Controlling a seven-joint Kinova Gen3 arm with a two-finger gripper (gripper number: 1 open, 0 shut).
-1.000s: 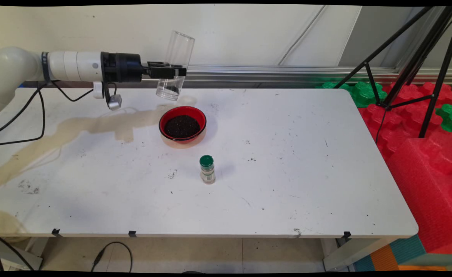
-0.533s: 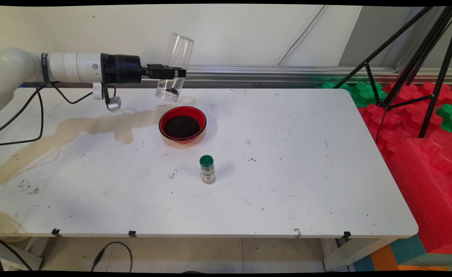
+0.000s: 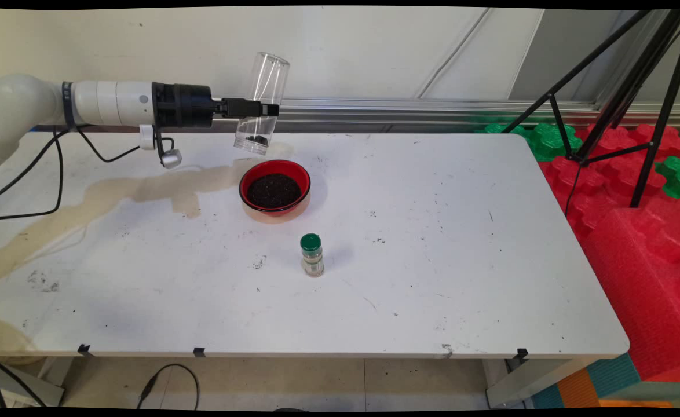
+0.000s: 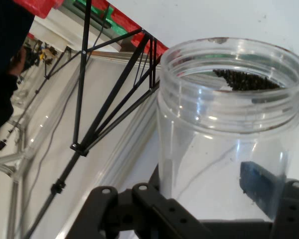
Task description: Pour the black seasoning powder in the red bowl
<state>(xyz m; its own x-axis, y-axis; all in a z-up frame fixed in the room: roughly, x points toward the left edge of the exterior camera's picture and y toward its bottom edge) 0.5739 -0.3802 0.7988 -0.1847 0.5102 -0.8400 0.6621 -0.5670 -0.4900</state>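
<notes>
Gripping the clear jar (image 3: 262, 104) around its middle, your gripper (image 3: 267, 109) holds it tilted in the air just behind the red bowl (image 3: 274, 188) of dark grains. You've got a small clump of dark grains (image 4: 246, 79) inside the jar. Green-capped shaker (image 3: 311, 255) stands upright nearer the table's (image 3: 461, 260) front, well apart from the bowl.

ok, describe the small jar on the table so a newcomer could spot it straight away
Start at the white table and find the red bowl of dark grains near its far side. Just in front of the bowl, toward the near edge, stands the small jar, upright and alone. Its green cap sets it apart from the clear container held in the gripper.
</notes>
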